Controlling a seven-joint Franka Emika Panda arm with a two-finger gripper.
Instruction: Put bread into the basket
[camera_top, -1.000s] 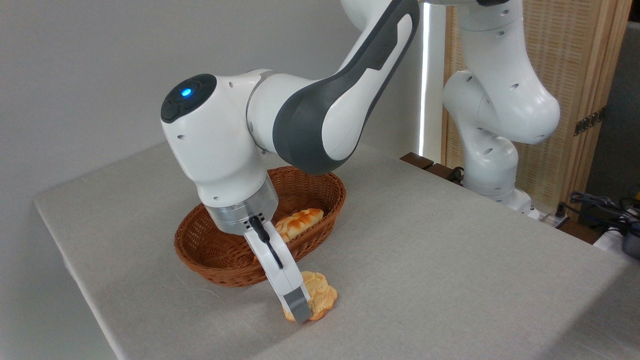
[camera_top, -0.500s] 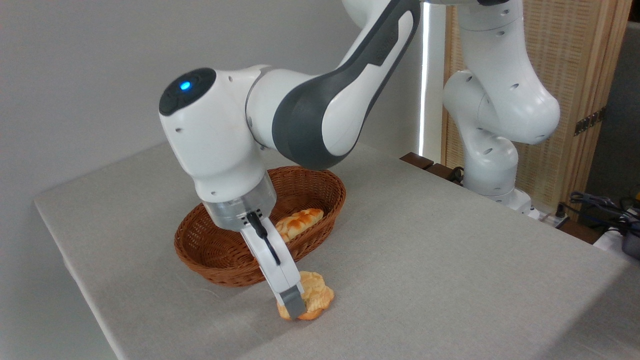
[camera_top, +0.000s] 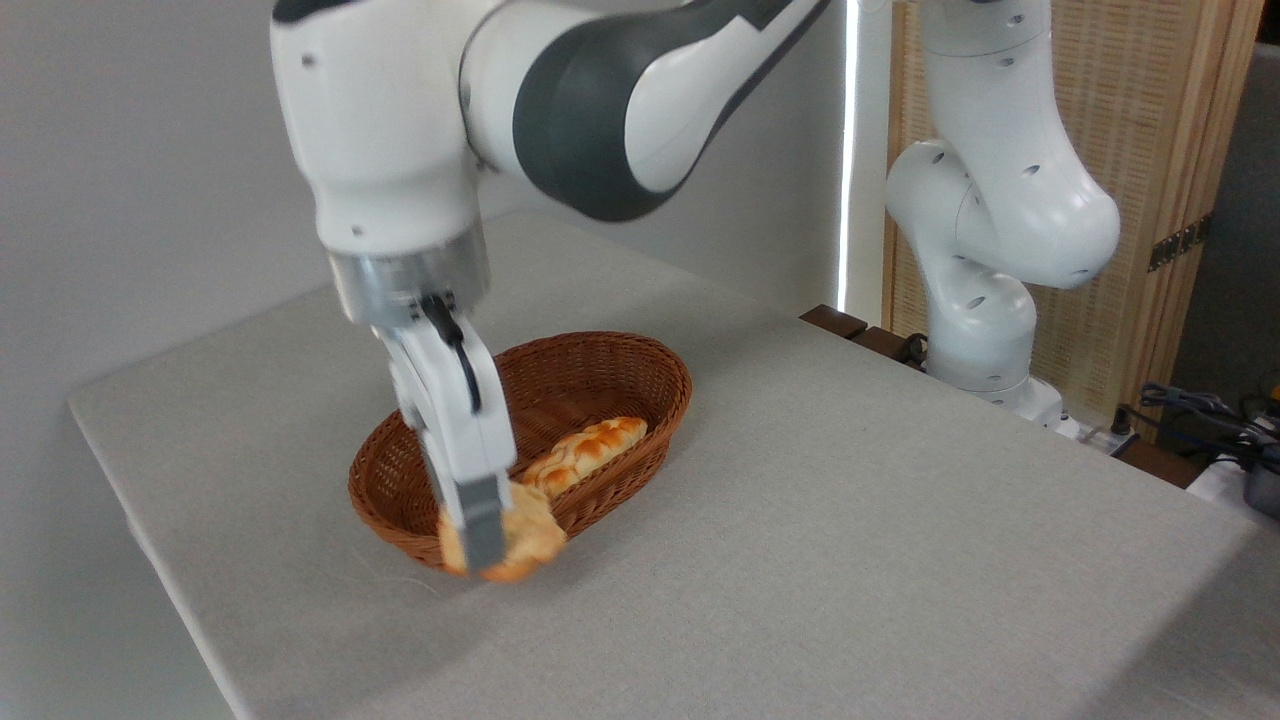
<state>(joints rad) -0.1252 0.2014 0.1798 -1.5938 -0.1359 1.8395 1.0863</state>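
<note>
Above the near rim of the basket, claw grips bread; basket hollow lies just behind, up-right.

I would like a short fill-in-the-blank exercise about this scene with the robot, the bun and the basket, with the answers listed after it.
1. The gripper is shut on the small round ____.
2. The bun hangs in the air in front of the near rim of the woven ____.
3. Inside the basket lies one longer braided ____.
4. The basket stands on a grey ____.

Missing words: bun; basket; loaf; table

Loaf, table.
</note>
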